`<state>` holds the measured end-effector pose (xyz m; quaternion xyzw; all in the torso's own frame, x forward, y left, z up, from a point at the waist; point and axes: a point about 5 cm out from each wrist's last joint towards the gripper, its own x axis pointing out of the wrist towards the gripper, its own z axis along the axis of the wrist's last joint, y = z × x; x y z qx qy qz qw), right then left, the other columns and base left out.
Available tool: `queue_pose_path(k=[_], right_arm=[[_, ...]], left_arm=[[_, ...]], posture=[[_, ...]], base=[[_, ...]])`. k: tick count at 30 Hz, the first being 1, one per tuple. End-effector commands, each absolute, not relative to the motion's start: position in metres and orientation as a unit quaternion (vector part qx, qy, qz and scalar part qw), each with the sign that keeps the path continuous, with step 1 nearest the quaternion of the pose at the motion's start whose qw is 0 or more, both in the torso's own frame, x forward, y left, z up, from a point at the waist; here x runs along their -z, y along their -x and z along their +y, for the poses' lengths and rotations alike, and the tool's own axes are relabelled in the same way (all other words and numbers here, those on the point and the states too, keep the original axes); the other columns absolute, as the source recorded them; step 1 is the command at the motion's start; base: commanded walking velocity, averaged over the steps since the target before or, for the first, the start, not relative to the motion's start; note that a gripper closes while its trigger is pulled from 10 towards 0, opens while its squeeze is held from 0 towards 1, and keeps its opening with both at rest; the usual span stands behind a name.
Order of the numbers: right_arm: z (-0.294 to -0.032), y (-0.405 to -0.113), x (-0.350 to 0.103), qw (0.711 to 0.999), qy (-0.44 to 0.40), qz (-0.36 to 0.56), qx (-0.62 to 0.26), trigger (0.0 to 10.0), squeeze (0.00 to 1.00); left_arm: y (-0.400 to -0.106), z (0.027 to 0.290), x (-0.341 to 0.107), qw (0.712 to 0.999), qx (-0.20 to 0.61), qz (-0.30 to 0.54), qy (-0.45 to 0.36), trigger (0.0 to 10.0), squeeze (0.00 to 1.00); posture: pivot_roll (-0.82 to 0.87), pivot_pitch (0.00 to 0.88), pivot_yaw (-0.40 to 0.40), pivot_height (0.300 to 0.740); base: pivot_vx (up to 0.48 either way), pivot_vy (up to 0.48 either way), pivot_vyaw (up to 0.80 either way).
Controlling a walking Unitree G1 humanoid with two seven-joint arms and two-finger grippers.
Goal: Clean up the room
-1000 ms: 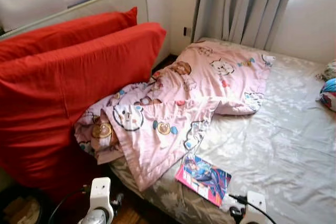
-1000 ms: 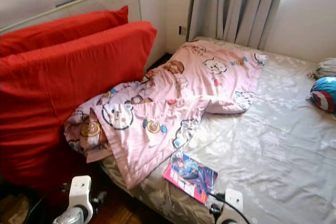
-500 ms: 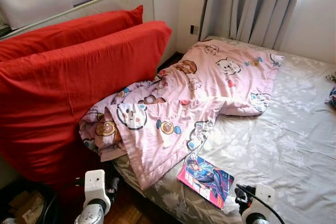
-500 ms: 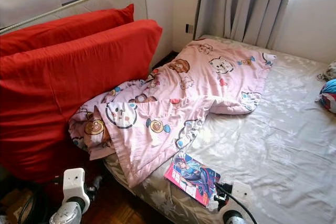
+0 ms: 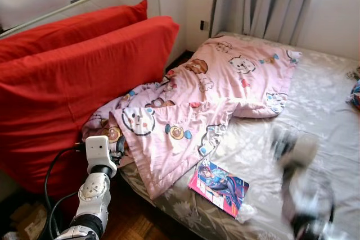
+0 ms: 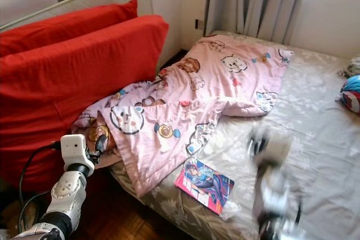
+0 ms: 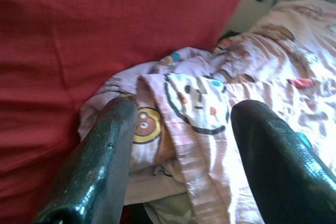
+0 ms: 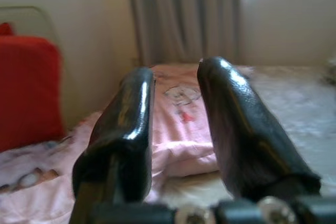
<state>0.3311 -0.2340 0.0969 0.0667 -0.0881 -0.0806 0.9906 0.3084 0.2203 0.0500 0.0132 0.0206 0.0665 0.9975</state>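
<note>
Grey flowered sheets cover the bed (image 5: pixel 315 122), which runs back to grey curtains (image 5: pixel 264 1) and a bright window at its far edge. Across the bed's near left part lies a crumpled pink cartoon-print blanket (image 5: pixel 214 94), one corner spilling over the left edge toward the floor. Just beside the blanket's hanging tip, at the near edge of the bed, lies a colourful comic book (image 5: pixel 218 188), flat on the sheet. At the far right edge sits a round blue and red cushion (image 6: pixel 350 93).

Two big red pillows (image 5: pixel 79 77) stand on edge against the bed's left side, touching the blanket's bunched corner, with a pale headboard (image 5: pixel 84 1) behind them.

The left gripper (image 7: pixel 181 145) hangs close before that bunched corner, fingers spread wide with nothing between them. The right gripper (image 8: pixel 176 129) is raised over the bed's near right part, blurred in the head views; its fingers stand a narrow way apart, empty, aimed toward the blanket and curtains.
</note>
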Motion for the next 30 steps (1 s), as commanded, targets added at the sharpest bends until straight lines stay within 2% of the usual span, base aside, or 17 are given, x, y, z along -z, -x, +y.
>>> queue_pose_path(k=[1,18,25,30], right_arm=[[-0.224,-0.313,-0.059,0.994,-0.080,-0.017,0.078,10.0,0.00],[-0.229,-0.310,-0.052,0.994,-0.065,0.013,0.086,10.0,0.00],[-0.230,-0.307,-0.047,0.994,-0.054,0.029,0.086,10.0,0.00],[-0.230,-0.306,-0.046,0.994,-0.054,0.031,0.087,10.0,0.00]], left_arm=[[-0.307,0.225,-0.050,0.997,-0.075,0.020,-0.010,10.0,0.00],[-0.308,0.218,-0.050,0.998,-0.059,0.012,-0.004,10.0,0.00],[-0.309,0.216,-0.051,0.998,-0.057,0.012,-0.004,10.0,0.00],[-0.310,0.216,-0.052,0.998,-0.057,0.011,-0.005,10.0,0.00]], posture=[[0.00,0.000,0.002,0.740],[-0.01,0.000,0.006,0.740],[0.00,0.000,0.001,0.697],[0.00,0.000,-0.002,0.697]], base=[[0.000,0.000,0.00],[0.000,0.000,0.00],[0.000,0.000,0.00],[0.000,0.000,0.00]])
